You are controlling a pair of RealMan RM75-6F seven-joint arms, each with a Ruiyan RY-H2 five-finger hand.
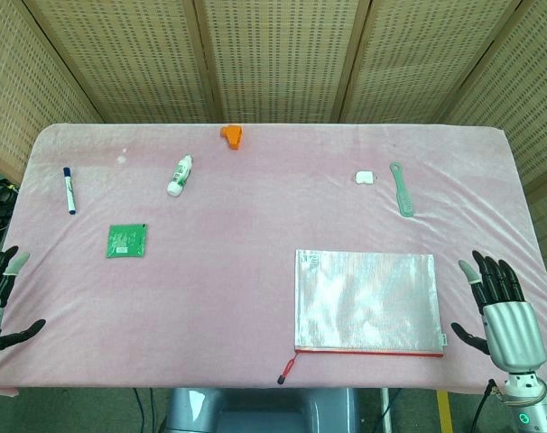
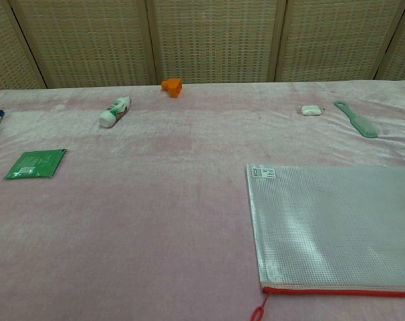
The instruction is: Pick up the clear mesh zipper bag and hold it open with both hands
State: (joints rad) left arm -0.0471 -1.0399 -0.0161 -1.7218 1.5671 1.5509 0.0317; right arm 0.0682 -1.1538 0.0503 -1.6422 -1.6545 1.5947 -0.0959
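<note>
mesh bag flat, hands apart

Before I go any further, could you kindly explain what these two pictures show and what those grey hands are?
They belong to a two-armed robot at a table with a pink cloth. The head view looks down from above; the chest view looks across from lower, and shows no hands. The left hand and right hand hover above the near corners, fingers spread, holding nothing. The clear mesh zipper bag lies flat near the right hand, red zipper edge toward the robot. Farther off lie a green packet, a marker, a white tube, an orange piece, a small white item and a green brush.
</note>
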